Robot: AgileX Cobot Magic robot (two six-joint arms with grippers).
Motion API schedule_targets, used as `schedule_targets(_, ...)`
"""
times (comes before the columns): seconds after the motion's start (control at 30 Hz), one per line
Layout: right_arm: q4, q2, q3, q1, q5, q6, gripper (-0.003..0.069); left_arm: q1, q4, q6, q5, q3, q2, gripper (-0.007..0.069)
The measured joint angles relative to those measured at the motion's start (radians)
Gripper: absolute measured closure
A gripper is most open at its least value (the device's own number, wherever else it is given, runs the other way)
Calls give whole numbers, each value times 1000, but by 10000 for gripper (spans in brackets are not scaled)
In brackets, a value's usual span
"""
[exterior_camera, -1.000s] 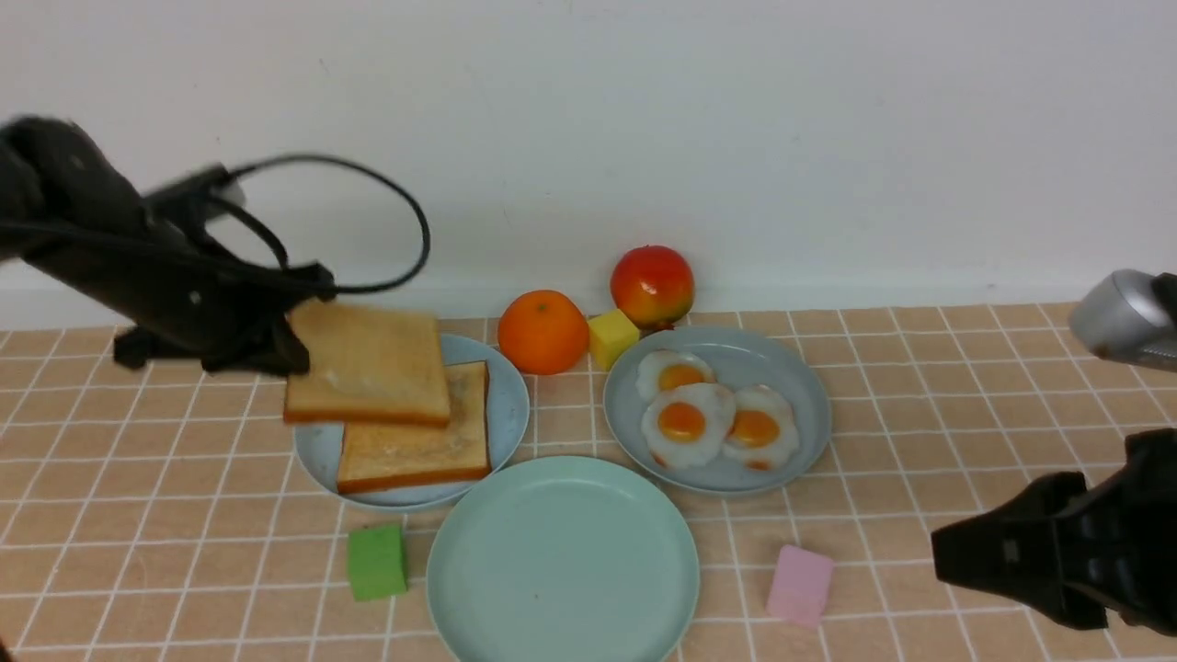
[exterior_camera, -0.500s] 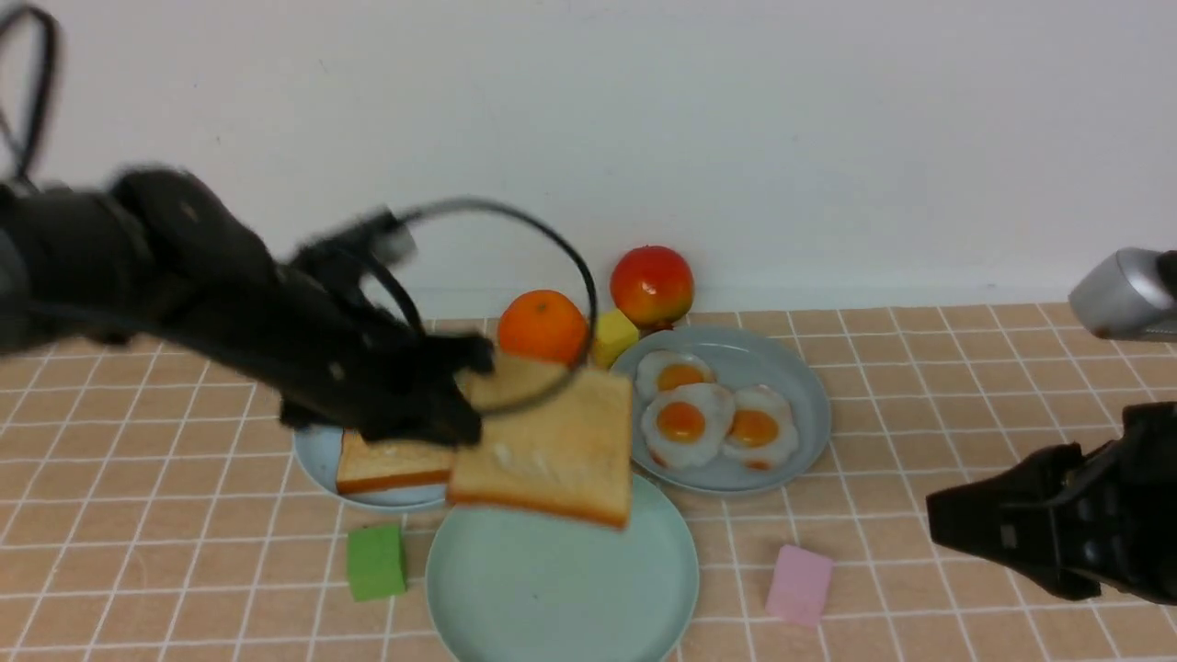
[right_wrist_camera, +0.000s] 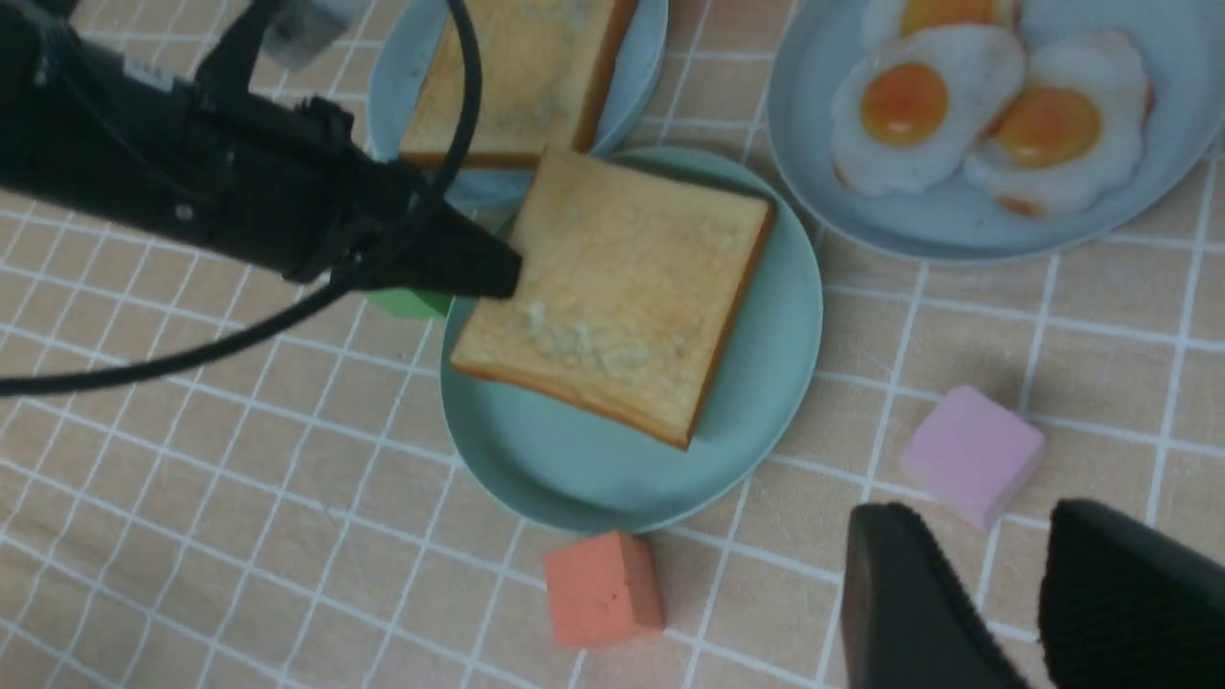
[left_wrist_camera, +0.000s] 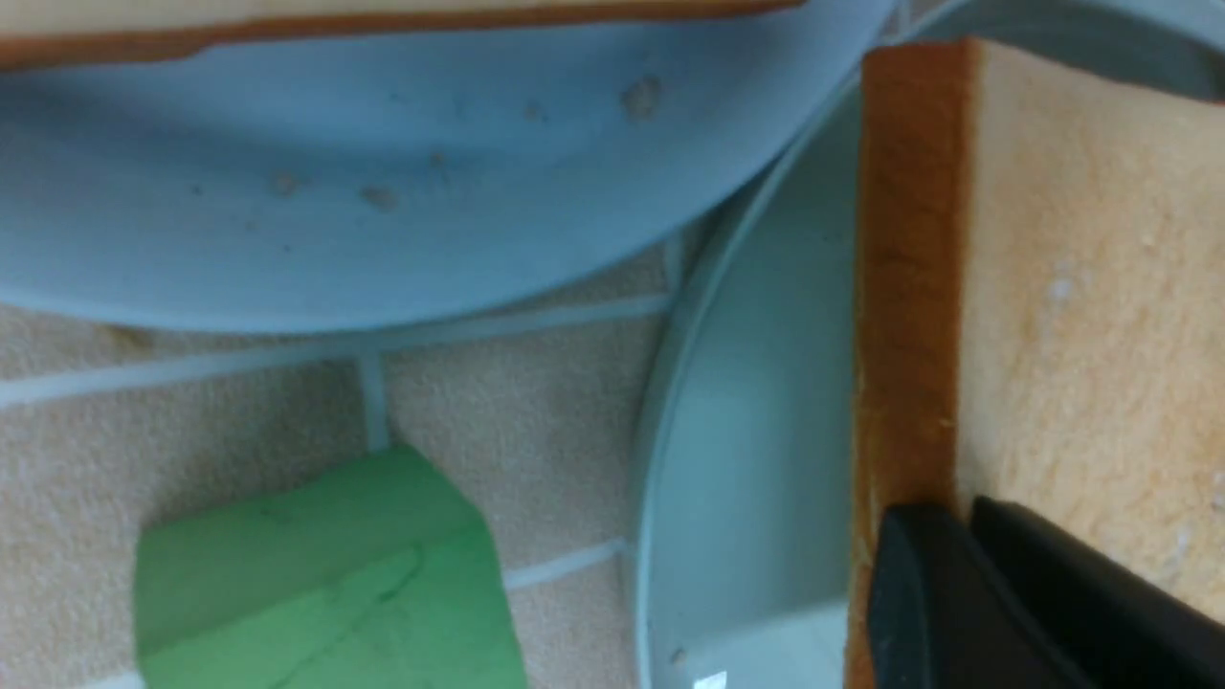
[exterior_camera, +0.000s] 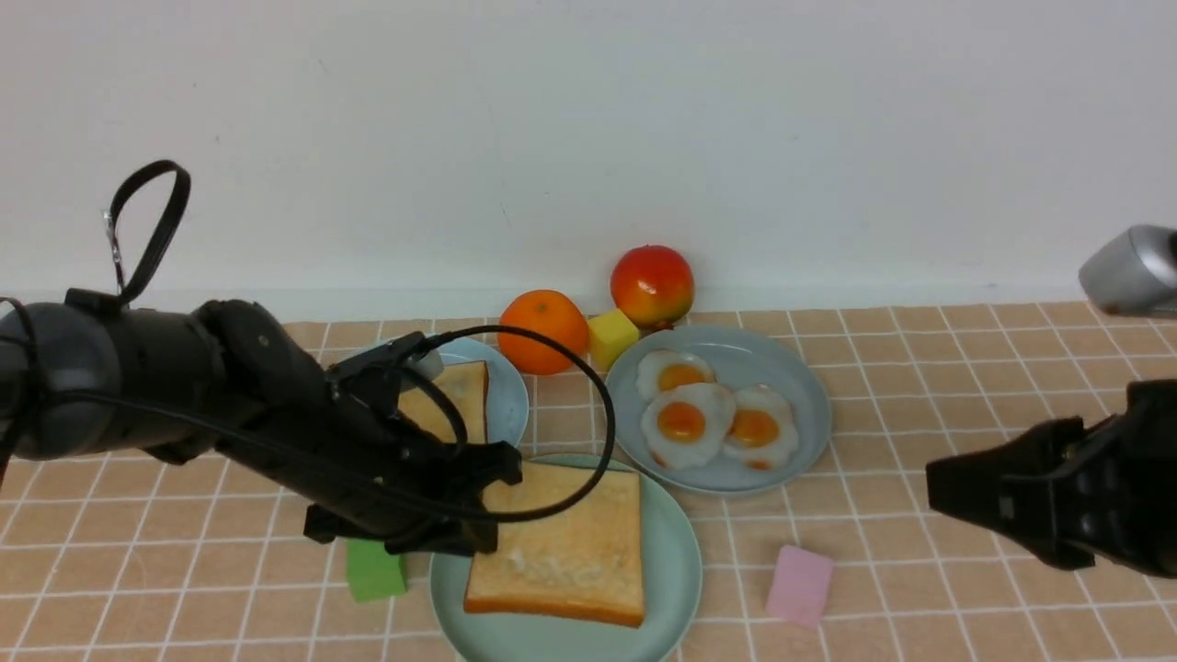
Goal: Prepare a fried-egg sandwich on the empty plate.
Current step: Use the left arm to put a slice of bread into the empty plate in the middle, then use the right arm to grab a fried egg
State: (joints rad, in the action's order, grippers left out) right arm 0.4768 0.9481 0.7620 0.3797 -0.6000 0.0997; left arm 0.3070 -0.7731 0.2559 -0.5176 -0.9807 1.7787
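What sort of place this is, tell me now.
Probably a mock kitchen tabletop for robot practice: toy fried eggs, a pink block, and a tile-print surface before a bare wall.

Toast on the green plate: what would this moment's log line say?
toast: flat on green plate | left pincer: at toast's edge, grip unclear | right pincer: open, empty | eggs: on grey plate

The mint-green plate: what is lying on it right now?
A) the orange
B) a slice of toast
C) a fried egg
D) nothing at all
B: one toast slice lies flat on the mint-green plate, while all three fried eggs sit on the grey-blue plate.
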Motion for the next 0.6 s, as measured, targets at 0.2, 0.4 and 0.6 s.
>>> schedule_targets(0.2, -27, 10, 37, 0, -16, 0, 419, 0, 2, 0, -41, 0, 0, 433)
schedule_targets(0.4, -120, 137, 265, -25, -172, -42, 419, 0, 52, -4, -91, -10, -28, 284)
schedule_targets(0.6, -129, 349, 476, -48, -246, -54, 419, 0, 184, -31, -208, -123, -151, 236)
